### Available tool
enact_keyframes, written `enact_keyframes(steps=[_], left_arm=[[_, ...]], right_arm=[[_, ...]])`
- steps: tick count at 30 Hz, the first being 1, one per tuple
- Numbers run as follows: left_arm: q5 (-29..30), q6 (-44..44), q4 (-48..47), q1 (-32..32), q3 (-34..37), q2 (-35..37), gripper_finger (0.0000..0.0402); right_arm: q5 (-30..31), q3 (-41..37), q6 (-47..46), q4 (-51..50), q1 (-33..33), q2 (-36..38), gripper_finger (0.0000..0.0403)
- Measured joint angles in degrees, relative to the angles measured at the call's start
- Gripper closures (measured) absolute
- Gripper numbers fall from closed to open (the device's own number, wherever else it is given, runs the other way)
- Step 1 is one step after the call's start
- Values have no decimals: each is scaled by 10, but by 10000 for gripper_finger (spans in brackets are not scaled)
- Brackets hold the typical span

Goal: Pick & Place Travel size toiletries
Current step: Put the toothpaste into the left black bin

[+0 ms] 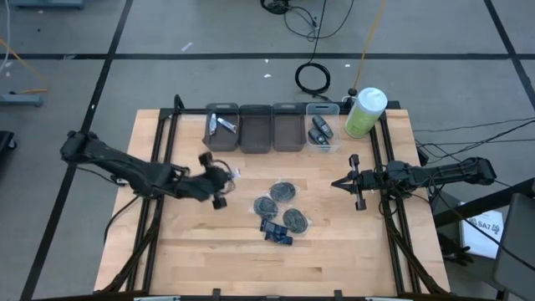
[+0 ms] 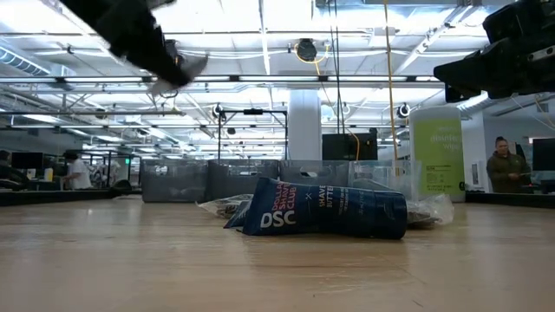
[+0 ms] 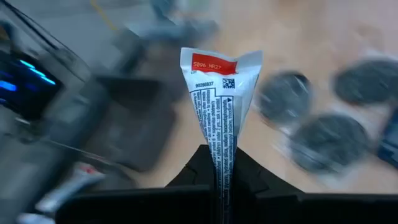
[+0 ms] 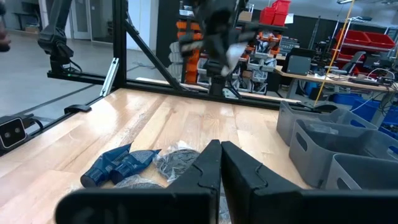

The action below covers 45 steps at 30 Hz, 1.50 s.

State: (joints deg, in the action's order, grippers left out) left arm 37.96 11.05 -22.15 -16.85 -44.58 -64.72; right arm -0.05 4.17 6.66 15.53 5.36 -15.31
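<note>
My left gripper [image 1: 219, 178] hovers left of the table's middle, shut on a white tube [image 3: 219, 99] with small black print and a red band at its crimped end. Three dark grey discs [image 1: 284, 205] in clear wrap and dark blue packets [image 1: 276, 231] lie flat on the table's middle; the packets [image 2: 321, 208] also show in the low view. Two more white tubes lie in the leftmost grey bin, and dark oval pieces [image 1: 318, 130] lie in the clear bin. My right gripper [image 4: 221, 163] is shut and holds nothing, right of the discs [image 4: 177, 158]. My left gripper pinches the white tube between its two fingers [image 3: 193, 174] at the tube's narrow part [image 3: 221, 155]. The fingers lie along the tube. The flat crimped end with the red band [image 3: 214, 64] sticks out past the fingertips, and the tube is lifted clear of the table.
A row of three grey bins [image 1: 255, 128] and one clear bin [image 1: 324, 142] stands along the far edge. A big green bottle with a white cap [image 1: 365, 111] stands at the far right corner. Bare wood lies near the table's near edge [image 1: 251, 267]. People show in the room behind.
</note>
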Motion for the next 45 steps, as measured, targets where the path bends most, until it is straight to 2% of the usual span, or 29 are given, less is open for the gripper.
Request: enact_keyframes(steps=[4,8,14,18,20,24,28,32,39,45], left_arm=[[41,-34,-1,20,0,62,391],[33,-63,37,54,37,114,379],[-28,-75,211,146,167,183,389],[-37,-37,350,221,250,195,392],[-37,-8,377,259,263,193,384],[-37,67,367,327,251,188,387],[-39,100,355,383,226,185,394],[-87,121,256,425,168,161,389],[-131,165,67,472,40,51,389],[-181,165,48,513,-2,-57,397]], right_arm=[[0,0,0,0,0,0,399],[0,0,0,0,0,0,399],[0,0,0,0,0,0,399],[0,0,0,0,0,0,399],[0,0,1,0,0,0,399],[1,0,3,0,0,0,399],[2,0,12,0,0,0,399],[2,0,13,0,0,0,399],[3,0,16,1,0,0,399],[3,0,10,1,0,0,399]])
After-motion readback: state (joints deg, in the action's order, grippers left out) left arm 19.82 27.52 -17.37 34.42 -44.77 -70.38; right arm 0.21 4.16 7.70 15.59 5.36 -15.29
